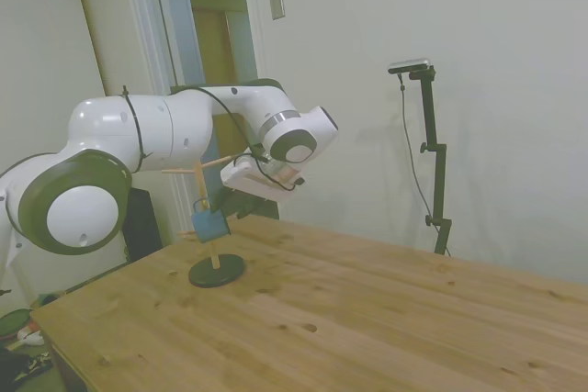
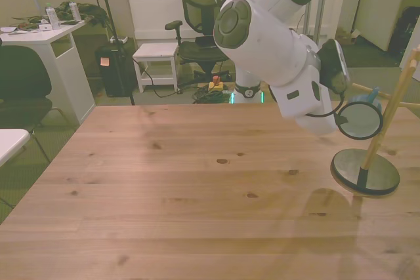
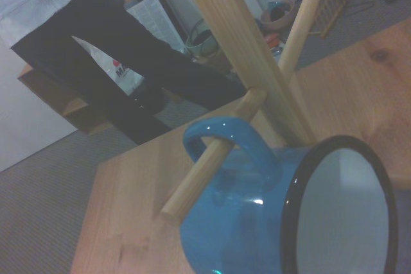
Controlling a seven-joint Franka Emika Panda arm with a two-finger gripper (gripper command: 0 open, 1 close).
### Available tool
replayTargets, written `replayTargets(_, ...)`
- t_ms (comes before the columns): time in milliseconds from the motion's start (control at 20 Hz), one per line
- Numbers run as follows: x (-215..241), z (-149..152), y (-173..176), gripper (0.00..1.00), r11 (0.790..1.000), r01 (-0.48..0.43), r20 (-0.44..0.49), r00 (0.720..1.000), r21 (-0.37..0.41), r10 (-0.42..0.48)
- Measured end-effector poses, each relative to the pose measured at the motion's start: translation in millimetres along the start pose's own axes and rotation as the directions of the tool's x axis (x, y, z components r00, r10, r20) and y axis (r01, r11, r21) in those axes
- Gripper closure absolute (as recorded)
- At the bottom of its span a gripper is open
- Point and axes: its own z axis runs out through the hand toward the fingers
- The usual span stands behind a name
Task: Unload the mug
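Side view shows the table filling the lower frame, its pale planks running from the left edge toward the lower right. Above its left part the white arm reaches in from the left, elbow bulky in the left middle, forearm bending down to the wrist near the centre-left. The hand sits at the end of that wrist, just right of the peg stand, whose black round base rests on the table in the left centre of the frame. The hand is released.

The mug hangs on the stand, a small blue shape beside the upright post, clear of the table. In the front view the mug shows at the right edge, its dark-rimmed mouth facing the camera, tucked against the hand and just above the stand's base. The wrist view, close in, shows the mug in the lower right with a wooden peg passing through its loop handle, so it is still loaded.

The step in hand looks like the approach to the grasp. Next, I judge, the hand must close on the mug's wall or rim, then draw it outward along the peg's slant until the handle slips off the peg's free end, without tipping the stand.
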Motion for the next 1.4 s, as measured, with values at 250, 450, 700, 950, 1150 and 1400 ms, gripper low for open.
replayTargets(250, 10, 14, 0, 0.0, 1.0, -0.008, 0.028, 1.0, 0.03, 0.007)
replayTargets(450, 15, 23, -5, 0.0, 0.999, -0.019, 0.043, 0.999, 0.033, 0.017)
replayTargets(700, 15, 28, -4, 0.0, 0.998, -0.029, 0.068, 0.997, 0.048, 0.025)
replayTargets(950, 14, 31, -6, 0.0, 0.998, -0.032, 0.084, 0.996, 0.057, 0.027)
replayTargets(1150, 14, 35, -6, 0.0, 0.997, -0.034, 0.093, 0.995, 0.063, 0.028)
replayTargets(1400, 14, 39, -5, 1.0, 0.997, -0.038, 0.1, 0.994, 0.068, 0.031)
